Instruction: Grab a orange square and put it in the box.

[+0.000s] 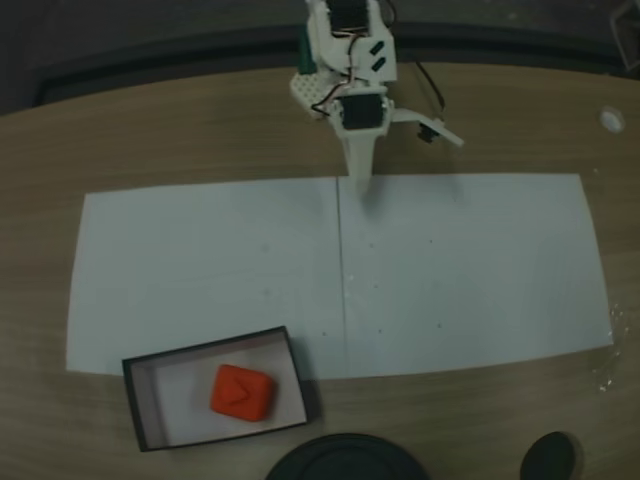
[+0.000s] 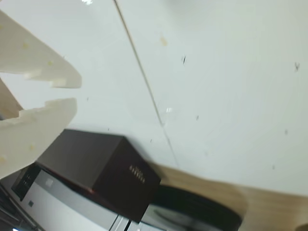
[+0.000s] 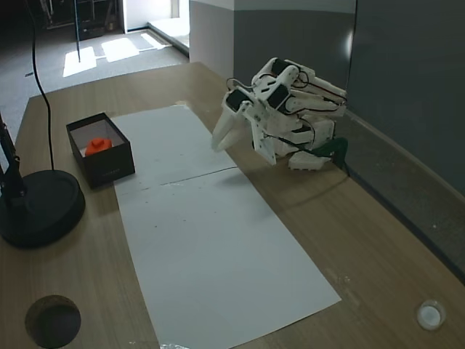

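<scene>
orange square (image 1: 241, 392) sits inside the box (image 1: 139, 399), tool (image 1: 359, 171) empty and clear of both.

in a fixed view the box rests on the table (image 1: 180, 130) at the near left edge of the white paper (image 1: 470, 270), its top edge overlapping the sheet; the square lies on the white floor of the box, toward its right side. in another fixed view the square (image 3: 97, 145) shows just above the black wall of the box (image 3: 107, 166), next to a round black base (image 3: 36, 207). the arm (image 3: 287, 109) is folded back by the far table edge, tool (image 3: 218, 143) pointing down at the paper (image 3: 211, 247), well apart from the box. wrist view: tool fingers (image 2: 43, 72) nearly closed, a thin gap between them, holding nothing.
</scene>
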Robot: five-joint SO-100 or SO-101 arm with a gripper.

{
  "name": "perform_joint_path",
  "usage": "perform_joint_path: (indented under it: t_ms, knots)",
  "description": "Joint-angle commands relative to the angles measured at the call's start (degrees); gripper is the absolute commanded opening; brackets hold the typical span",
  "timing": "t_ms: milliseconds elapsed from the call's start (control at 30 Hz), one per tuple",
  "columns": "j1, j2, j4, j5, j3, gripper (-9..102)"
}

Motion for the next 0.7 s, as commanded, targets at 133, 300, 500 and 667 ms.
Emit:
perform_joint_path:
  t_ms: [133,300,500,667]
  knots:
    - [0.1,1.5,0.0,0.4,1.1,0]
    - [0.1,1.5,9.8,0.9,-1.5,0]
    - [0.6,1.5,9.8,2.5,-1.5,0]
    - [0.6,1.5,9.8,2.5,-1.5,0]
